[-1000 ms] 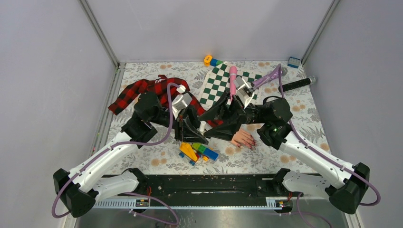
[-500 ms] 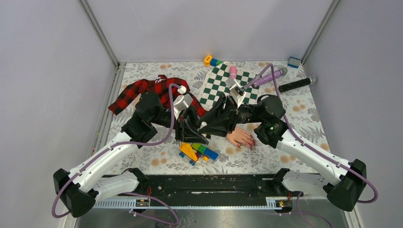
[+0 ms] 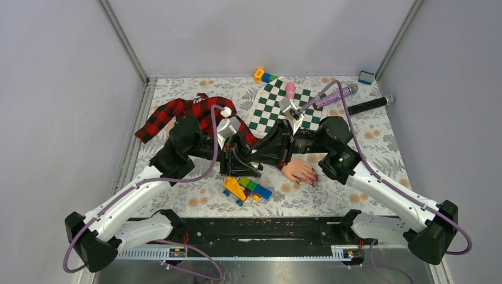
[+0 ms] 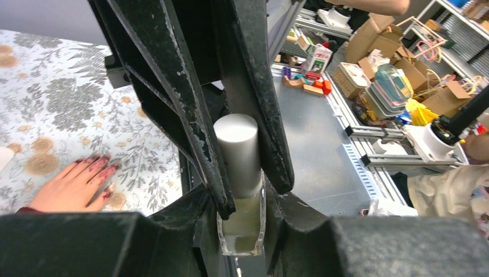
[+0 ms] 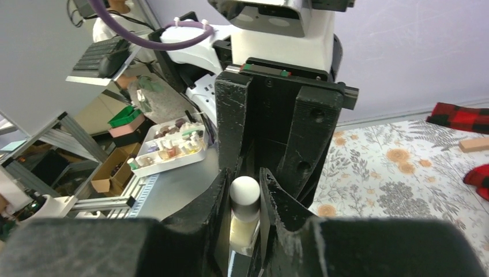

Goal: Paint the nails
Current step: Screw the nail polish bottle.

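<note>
Matt grey cap point(image 4: 235, 151), smooth clear bottle point(image 4: 242, 225), scuffed black plastic fingers point(image 4: 173, 86), plaid cloth sleeve point(image 3: 171, 112)

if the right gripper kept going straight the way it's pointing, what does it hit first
The left gripper, most likely. The right gripper clasps the cap of the bottle that the left one holds, and that gripper's black fingers stand just behind, though depth is unclear.
</note>
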You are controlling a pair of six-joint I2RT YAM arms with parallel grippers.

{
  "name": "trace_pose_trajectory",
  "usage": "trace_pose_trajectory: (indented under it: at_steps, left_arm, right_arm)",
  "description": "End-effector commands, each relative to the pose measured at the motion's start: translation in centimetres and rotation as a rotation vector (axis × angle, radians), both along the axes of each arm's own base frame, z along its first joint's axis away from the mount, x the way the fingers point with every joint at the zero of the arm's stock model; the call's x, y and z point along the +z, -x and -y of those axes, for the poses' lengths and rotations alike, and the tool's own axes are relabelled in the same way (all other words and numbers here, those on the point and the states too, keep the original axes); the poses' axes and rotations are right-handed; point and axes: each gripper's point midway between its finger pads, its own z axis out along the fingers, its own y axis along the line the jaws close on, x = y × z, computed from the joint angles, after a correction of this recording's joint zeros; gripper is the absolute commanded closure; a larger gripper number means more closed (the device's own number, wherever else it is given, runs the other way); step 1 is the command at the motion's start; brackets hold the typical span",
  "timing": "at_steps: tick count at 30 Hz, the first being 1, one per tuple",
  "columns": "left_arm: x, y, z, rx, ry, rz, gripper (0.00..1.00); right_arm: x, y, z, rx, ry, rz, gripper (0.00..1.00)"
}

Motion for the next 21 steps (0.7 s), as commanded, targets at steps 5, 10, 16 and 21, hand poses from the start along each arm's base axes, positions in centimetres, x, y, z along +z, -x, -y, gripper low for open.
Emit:
trace_pose_trajectory:
  at_steps: [5, 10, 16, 21]
  left_arm:
    - [1.5, -5.6, -0.3, 0.336, 0.027, 0.144, 1.00]
    - [0.0, -9.1, -1.2, 0.538, -0.044, 0.179, 1.00]
    - [-1.7, -13.2, -3.5, 0.802, -0.123, 0.209, 1.00]
    - [-2.8, -15.6, -5.1, 0.969, -0.163, 0.181, 1.00]
  right_arm:
    - [-3.0, -0.9, 0.3, -0.078, 0.146, -0.045, 1.00]
    - [-5.6, -2.6, -0.3, -0.149, 0.248, -0.145, 1.00]
    - [-9.6, -6.1, -1.6, -0.303, 0.384, -0.342, 1.00]
    - [-12.1, -7.0, -3.9, -0.365, 0.441, -0.423, 1.00]
